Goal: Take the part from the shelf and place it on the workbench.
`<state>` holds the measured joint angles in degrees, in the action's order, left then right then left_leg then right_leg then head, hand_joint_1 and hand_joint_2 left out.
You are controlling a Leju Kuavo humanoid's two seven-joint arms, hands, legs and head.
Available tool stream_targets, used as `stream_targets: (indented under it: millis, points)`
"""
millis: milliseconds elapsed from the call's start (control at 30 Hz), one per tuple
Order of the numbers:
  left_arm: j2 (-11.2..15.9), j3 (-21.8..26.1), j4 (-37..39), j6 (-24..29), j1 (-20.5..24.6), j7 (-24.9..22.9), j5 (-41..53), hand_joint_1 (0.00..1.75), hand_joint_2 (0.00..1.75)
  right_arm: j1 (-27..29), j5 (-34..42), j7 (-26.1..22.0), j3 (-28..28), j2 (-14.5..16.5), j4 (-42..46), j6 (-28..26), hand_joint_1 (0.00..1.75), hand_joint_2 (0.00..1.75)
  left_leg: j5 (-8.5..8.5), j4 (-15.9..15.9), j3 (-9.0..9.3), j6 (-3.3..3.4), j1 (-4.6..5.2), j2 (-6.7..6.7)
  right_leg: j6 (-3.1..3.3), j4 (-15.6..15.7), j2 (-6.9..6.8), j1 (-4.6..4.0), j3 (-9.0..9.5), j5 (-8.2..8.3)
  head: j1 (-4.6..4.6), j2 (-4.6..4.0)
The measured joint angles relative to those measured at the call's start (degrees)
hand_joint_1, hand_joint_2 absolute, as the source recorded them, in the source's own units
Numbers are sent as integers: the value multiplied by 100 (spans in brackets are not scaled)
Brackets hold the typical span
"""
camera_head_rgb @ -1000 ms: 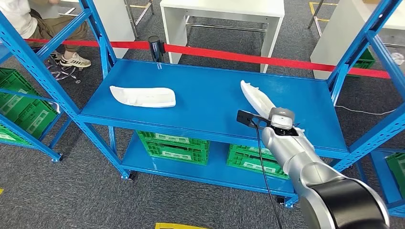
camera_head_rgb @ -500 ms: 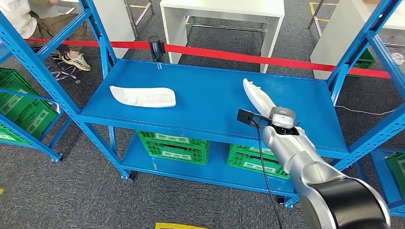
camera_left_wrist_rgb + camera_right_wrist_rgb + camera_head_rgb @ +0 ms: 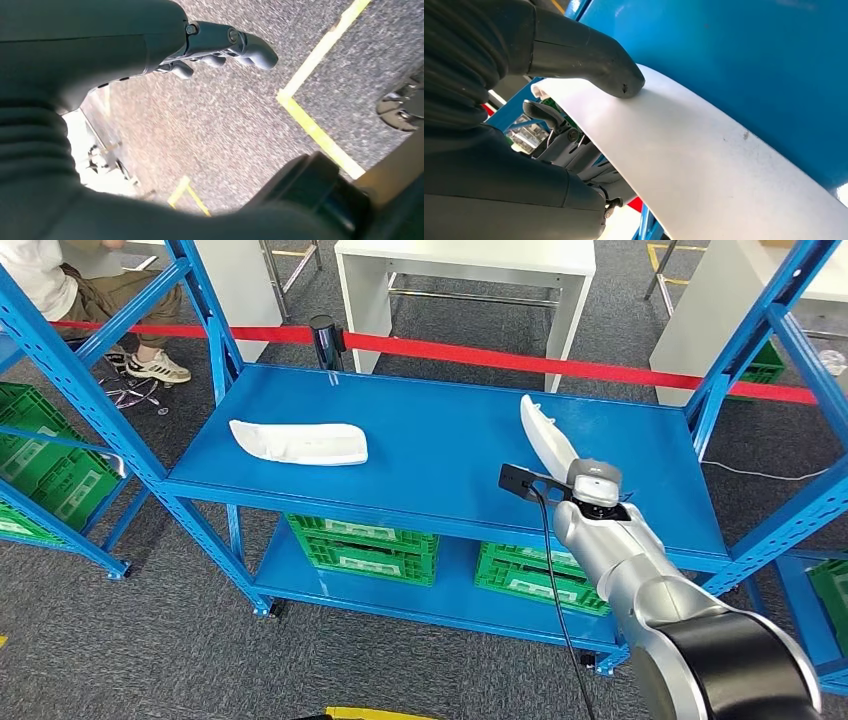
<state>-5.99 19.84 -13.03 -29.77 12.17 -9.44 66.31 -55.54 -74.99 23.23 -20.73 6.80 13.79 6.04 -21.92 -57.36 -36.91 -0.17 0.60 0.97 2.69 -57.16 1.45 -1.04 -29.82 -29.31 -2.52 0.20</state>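
white part (image 3: 545, 436) (tilted), right hand (image 3: 590, 492), blue shelf (image 3: 430, 455)

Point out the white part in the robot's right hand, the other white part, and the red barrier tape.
held white part (image 3: 541, 430), head view, upper blade
other white part (image 3: 300, 443), head view, middle
red barrier tape (image 3: 560, 364), head view, mid-span

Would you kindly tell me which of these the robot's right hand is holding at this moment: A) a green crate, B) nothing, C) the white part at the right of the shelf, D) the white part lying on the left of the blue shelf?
C: the right hand grips the right white part, thumb pressed on its surface and fingers beneath it.
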Motion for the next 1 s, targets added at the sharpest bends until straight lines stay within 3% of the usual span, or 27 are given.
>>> stream_targets:
  millis: [467, 733, 1000]
  points:
    - [-11, 459, -7, 0, 40, 290, -442, 0, 175, -42, -64, -70, 7, -42, 0, -133, 175, 175, 0, 0, 0, 0, 0, 0, 0, -1, 0, 0, -1, 0, -1, 0]
    - [-41, 586, -9, 0, 100, 712, -569, 0, 175, -52, -122, -152, 17, -45, 0, -207, 175, 175, 0, 0, -1, 0, 0, 0, 0, -1, 0, 0, -1, 0, -1, 0]
    - [-45, 587, -9, 0, 100, 632, -452, 0, 175, -70, -112, -259, 77, -49, 1, -328, 175, 175, 0, 0, -2, 0, 0, 1, 0, -2, 0, 0, -2, 0, -1, 0]
